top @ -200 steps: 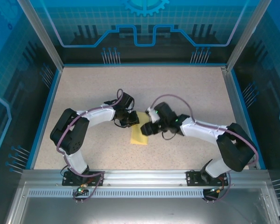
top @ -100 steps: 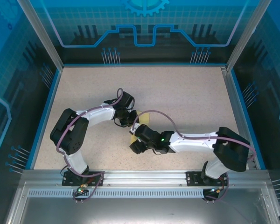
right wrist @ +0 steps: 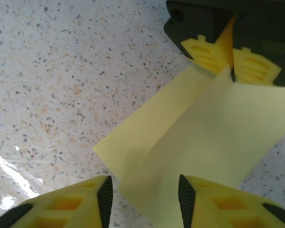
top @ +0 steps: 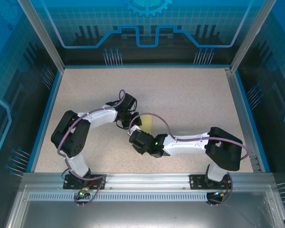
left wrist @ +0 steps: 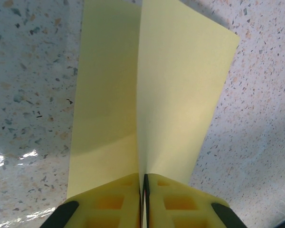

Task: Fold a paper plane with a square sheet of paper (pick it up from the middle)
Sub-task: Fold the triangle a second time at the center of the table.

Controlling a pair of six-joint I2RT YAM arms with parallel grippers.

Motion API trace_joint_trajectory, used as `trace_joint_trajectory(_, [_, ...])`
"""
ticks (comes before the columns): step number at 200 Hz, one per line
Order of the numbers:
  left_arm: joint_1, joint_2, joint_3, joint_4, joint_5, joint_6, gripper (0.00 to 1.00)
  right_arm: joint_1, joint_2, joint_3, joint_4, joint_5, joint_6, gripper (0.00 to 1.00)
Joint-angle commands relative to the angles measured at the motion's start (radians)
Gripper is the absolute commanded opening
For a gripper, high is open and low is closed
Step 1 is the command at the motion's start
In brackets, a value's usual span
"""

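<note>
- Left tool [left wrist: 143, 183], jaws pressed together, pinches the square sheet of paper [left wrist: 175, 90] on its raised centre crease, at the sheet's far end.
- Right tool [right wrist: 145, 190] stands spread and holds nothing, at the sheet's near end.
- The crease runs straight from one tool to the other, so the sheet's long axis lies along the line between them.
- Right tool is the nearer to the free near edge, which lies between its jaws; whether either jaw touches paper I cannot tell.
- Both halves slope down from the ridge onto the speckled bench [top: 194, 95].
- Open bench lies beyond and to the right, but the two wrists sit close together over the sheet, so room between them looks tight.
</note>
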Motion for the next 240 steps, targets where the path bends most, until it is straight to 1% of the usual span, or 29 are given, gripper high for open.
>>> trace_joint_trajectory(1, [-0.005, -0.010, 0.030, -0.026, 0.009, 0.008, 0.12, 0.013, -0.005, 0.028, -0.030, 0.032, 0.010, 0.32])
trace_joint_trajectory(26, [-0.003, -0.021, 0.028, -0.028, 0.006, 0.008, 0.14, -0.003, -0.033, 0.028, -0.034, 0.001, 0.012, 0.17])
trace_joint_trajectory(47, [-0.005, -0.035, 0.027, -0.027, -0.002, 0.006, 0.20, -0.040, -0.060, 0.001, -0.013, -0.073, 0.016, 0.08])
trace_joint_trajectory(65, [-0.005, -0.051, 0.023, -0.032, -0.022, 0.005, 0.24, -0.088, -0.085, -0.039, 0.032, -0.186, 0.013, 0.05])
trace_joint_trajectory(76, [-0.004, -0.063, 0.019, -0.034, -0.037, 0.000, 0.30, -0.124, -0.106, -0.051, 0.072, -0.278, 0.009, 0.04])
trace_joint_trajectory(82, [-0.003, -0.069, 0.014, -0.035, -0.044, -0.004, 0.34, -0.141, -0.115, -0.091, 0.088, -0.319, 0.014, 0.02])
trace_joint_trajectory(86, [-0.004, -0.075, 0.012, -0.034, -0.051, -0.007, 0.37, -0.157, -0.122, -0.102, 0.105, -0.350, 0.015, 0.02])
trace_joint_trajectory(105, [-0.005, -0.104, -0.006, -0.037, -0.079, -0.018, 0.40, -0.233, -0.152, -0.160, 0.175, -0.485, 0.029, 0.02])
trace_joint_trajectory(113, [-0.004, -0.117, -0.015, -0.037, -0.093, -0.024, 0.47, -0.264, -0.161, -0.185, 0.208, -0.548, 0.029, 0.02])
trace_joint_trajectory(133, [-0.005, -0.146, -0.035, -0.037, -0.110, -0.030, 0.50, -0.339, -0.159, -0.204, 0.238, -0.713, 0.023, 0.03])
trace_joint_trajectory(144, [-0.005, -0.159, -0.040, -0.040, -0.117, -0.030, 0.51, -0.367, -0.153, -0.207, 0.235, -0.745, 0.020, 0.03])
trace_joint_trajectory(180, [-0.005, -0.174, -0.050, -0.044, -0.106, -0.025, 0.51, -0.457, -0.110, -0.199, 0.262, -0.913, -0.006, 0.04])
trace_joint_trajectory(198, [-0.005, -0.186, -0.062, -0.038, -0.100, -0.029, 0.50, -0.493, -0.078, -0.191, 0.260, -0.958, -0.014, 0.06])
trace_joint_trajectory(212, [-0.006, -0.198, -0.074, -0.039, -0.099, -0.030, 0.50, -0.519, -0.065, -0.189, 0.267, -0.969, -0.002, 0.06])
trace_joint_trajectory(240, [-0.006, -0.209, -0.085, -0.041, -0.098, -0.034, 0.49, -0.559, -0.011, -0.169, 0.279, -1.057, -0.010, 0.07])
